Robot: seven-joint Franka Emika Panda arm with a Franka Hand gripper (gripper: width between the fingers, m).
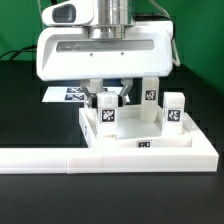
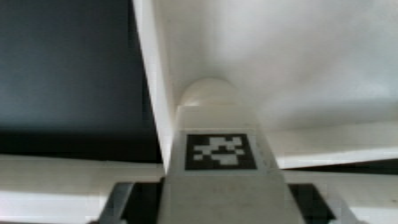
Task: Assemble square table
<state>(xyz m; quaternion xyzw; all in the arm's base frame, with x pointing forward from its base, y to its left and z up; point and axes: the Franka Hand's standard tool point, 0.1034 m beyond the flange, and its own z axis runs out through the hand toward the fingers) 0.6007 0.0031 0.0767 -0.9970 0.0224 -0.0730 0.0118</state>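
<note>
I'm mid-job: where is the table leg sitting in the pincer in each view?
Exterior view: the leg stands on the tabletop, between the pincer's fingers, at the exterior view's left of the other legs.
Wrist view: the same leg fills the centre.
Shared landmark: the leg's black-and-white tag.

The white square tabletop [image 1: 150,148] lies flat, a tag on its front edge. Three tagged white legs [image 1: 174,110] stand upright on it, two seemingly attached.
</note>
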